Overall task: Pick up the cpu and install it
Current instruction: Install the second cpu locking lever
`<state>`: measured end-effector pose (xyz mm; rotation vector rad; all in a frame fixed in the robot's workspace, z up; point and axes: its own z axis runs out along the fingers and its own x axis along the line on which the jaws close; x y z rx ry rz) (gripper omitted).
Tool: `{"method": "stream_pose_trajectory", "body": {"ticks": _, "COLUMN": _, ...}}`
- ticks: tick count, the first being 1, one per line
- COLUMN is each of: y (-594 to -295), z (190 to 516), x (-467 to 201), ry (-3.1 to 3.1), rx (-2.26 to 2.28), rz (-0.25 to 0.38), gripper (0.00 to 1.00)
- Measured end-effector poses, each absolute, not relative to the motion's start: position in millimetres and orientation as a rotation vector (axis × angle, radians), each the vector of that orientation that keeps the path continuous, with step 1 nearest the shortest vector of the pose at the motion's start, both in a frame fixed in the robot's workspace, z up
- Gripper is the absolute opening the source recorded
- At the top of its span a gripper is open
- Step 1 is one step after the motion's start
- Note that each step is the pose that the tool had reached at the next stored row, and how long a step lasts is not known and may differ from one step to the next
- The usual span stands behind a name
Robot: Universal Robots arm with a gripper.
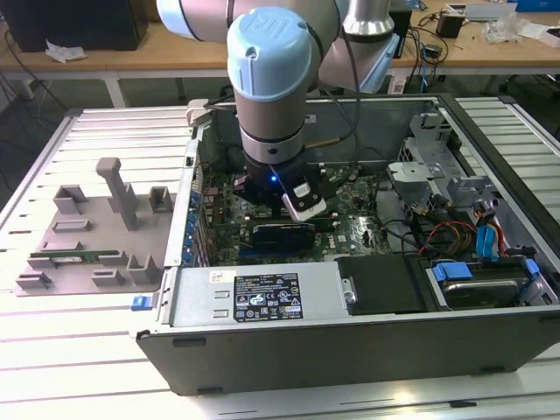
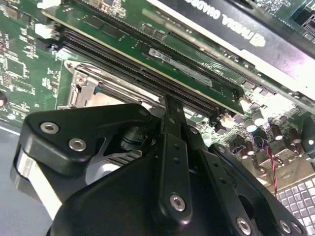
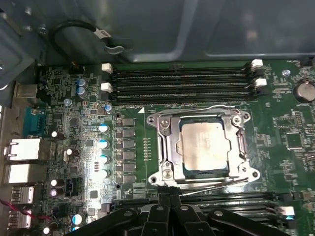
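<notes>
The cpu (image 3: 204, 146) sits flat in the socket (image 3: 202, 147) on the motherboard (image 3: 147, 98), silver top up, framed by the metal retention bracket. The gripper (image 3: 170, 199) hovers just beside the socket's edge — on the side away from the empty memory slots (image 3: 182, 81) — its fingers pressed together into one thin black blade, pinching nothing and clear of the chip. In the exterior view the arm (image 1: 269, 96) reaches down into the open computer case (image 1: 350, 332), which lies on the slatted surface (image 1: 70, 350).
</notes>
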<state>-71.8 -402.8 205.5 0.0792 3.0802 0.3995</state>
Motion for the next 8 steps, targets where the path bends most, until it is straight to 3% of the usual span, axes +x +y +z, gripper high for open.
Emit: {"method": "stream_pose_trajectory", "body": {"ticks": 8, "y": -402.2, "z": 197.8, "x": -76.6, "ry": 3.071, "rx": 0.082, "rz": 0.472, "gripper": 0.11}}
